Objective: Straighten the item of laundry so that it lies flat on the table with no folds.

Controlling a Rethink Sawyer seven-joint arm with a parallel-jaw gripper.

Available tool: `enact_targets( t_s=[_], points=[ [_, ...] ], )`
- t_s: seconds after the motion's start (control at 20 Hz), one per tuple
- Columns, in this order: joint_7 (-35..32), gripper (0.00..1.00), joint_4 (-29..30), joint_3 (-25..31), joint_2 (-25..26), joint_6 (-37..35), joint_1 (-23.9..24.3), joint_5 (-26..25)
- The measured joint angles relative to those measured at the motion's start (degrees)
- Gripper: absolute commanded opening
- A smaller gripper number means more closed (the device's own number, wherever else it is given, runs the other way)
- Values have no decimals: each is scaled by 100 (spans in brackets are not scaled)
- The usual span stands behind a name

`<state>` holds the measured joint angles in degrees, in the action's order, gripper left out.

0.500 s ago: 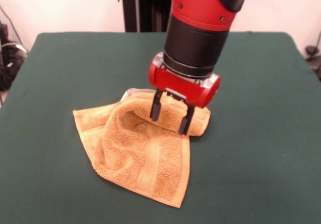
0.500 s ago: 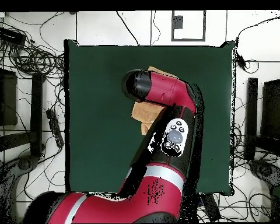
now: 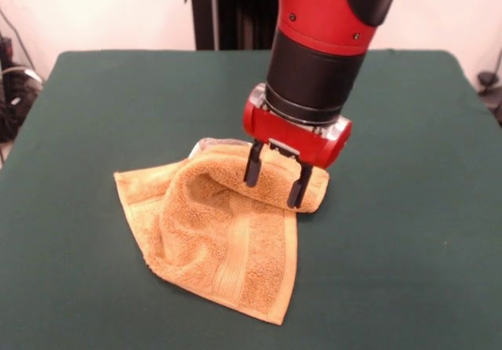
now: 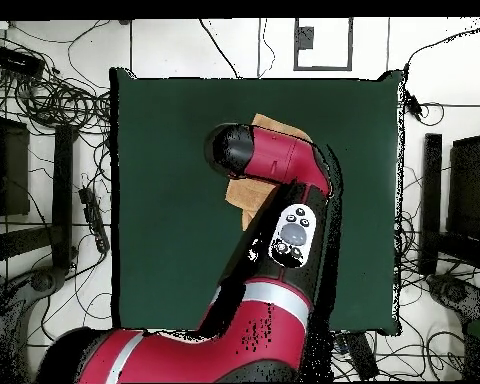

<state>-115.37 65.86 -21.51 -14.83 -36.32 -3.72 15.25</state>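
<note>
The orange-tan towel lies crumpled on the green table, near the middle. One part is rolled over into a thick fold at its far right, and a woven band runs down to the near corner. A small white tag peeks out at its far edge. My gripper is open, pointing down, with its two black fingers above the rolled fold, not touching it. In the overhead view my arm covers most of the towel, and the gripper itself is hidden there.
The table is much larger than the towel, with green cloth on all sides of it. Cables and stands lie on the floor beyond the table's edges.
My gripper has shifted slightly to the right in the front view, still over the rolled fold. The towel's shape is nearly the same.
</note>
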Motion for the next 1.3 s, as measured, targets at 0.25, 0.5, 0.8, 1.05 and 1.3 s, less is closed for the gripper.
enact_targets(
  t_s=[0.25, 0.5, 0.8, 1.05, 1.3],
  points=[
    [0, 100, 13, 2, 208, 30, -43, -1],
    [0, 100, 19, 2, 366, 125, -80, 0],
    [0, 100, 21, 1, 605, 213, -84, 2],
    [0, 100, 22, -1, 689, 213, -77, 43],
    [0, 100, 116, 2, 598, -86, -26, 100]
  ],
)
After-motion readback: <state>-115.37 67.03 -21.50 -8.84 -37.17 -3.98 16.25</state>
